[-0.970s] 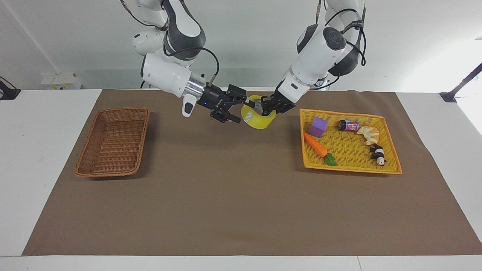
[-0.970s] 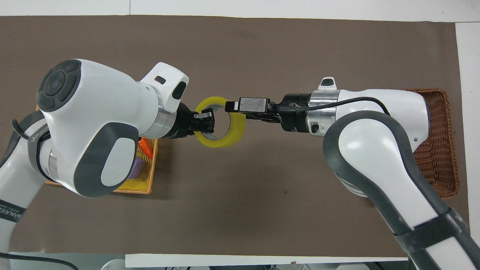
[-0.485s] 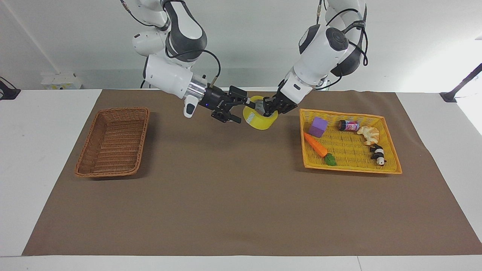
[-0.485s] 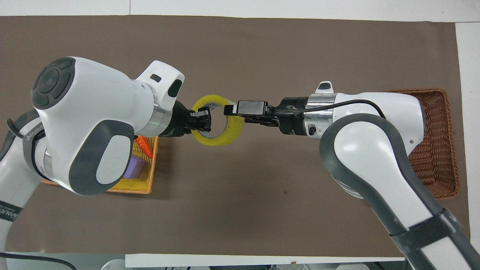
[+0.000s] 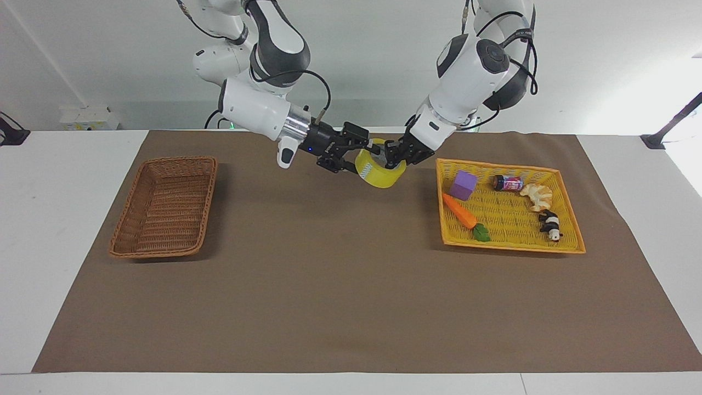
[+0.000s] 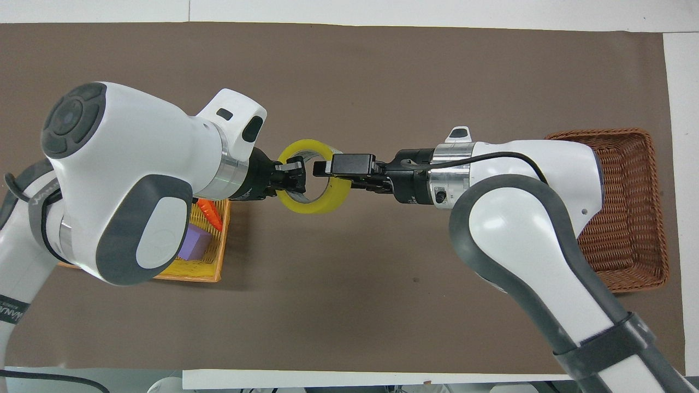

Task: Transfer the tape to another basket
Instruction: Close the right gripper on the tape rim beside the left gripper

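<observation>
The tape (image 5: 380, 171), a wide yellow ring with a pale grey-white core, hangs tilted in the air over the brown mat between the wicker basket (image 5: 164, 207) and the yellow tray (image 5: 510, 241), closer to the tray. The left gripper (image 5: 390, 158) is clamped on the ring's wall on the side toward the tray. The right gripper (image 5: 351, 159) reaches the ring's rim on the side toward the wicker basket, but has not gripped it yet.

Bright, even light from above w/ soft shadows under the arms on the brown mat (image 5: 351, 285). Both views sharp, no glare.
</observation>
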`<state>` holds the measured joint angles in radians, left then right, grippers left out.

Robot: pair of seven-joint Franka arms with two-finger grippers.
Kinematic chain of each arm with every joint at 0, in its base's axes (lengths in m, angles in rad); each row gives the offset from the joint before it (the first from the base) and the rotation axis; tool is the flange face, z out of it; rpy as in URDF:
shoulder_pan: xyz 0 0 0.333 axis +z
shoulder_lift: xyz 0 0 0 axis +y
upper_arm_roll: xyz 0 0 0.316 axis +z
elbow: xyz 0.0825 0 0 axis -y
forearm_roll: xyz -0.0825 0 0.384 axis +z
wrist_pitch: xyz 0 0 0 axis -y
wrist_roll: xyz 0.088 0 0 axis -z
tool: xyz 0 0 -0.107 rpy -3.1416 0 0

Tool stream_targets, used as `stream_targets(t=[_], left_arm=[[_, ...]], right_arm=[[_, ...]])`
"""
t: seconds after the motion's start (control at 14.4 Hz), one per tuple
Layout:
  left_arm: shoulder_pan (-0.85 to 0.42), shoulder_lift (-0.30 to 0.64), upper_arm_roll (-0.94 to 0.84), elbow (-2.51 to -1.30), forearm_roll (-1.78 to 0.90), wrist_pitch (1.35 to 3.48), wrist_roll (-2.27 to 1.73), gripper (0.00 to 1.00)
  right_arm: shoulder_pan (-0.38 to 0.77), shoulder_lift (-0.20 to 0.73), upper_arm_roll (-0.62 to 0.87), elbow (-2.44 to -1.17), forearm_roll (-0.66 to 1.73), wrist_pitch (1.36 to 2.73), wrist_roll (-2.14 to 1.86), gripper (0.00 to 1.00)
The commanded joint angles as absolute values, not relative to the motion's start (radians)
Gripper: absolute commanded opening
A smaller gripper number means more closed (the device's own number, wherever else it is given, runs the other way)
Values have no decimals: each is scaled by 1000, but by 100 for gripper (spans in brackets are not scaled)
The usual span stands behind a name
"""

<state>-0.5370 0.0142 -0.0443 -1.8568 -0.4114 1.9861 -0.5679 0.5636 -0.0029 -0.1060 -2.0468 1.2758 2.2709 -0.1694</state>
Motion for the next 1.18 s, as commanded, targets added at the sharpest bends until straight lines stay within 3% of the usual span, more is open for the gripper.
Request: stream_targets(t=[0.0, 0.28, 0.62, 0.97, 1.11], left_arm=[[-529, -15, -43, -1871, -413, 1967, -580, 0], [-531, -17, -43, -1875, -411, 1959, -581, 0], [-531, -20, -43, -1873, -411, 1954, -581, 0], [-531, -21, -43, -1878, -411, 1948, -581, 0], [-532, -21, -44, -1878, -411, 1951, -581, 0]], right_arm=[[563, -23, -106, -2068, 1296, 2284, -173, 86], [561, -23, -106, -2065, 1295, 2279, -173, 78], [557, -23, -106, -2063, 1295, 2272, -173, 78], [564, -25, -104, -2066, 1295, 2283, -175, 33], [574, -26, -104, -2068, 1295, 2287, -172, 3]])
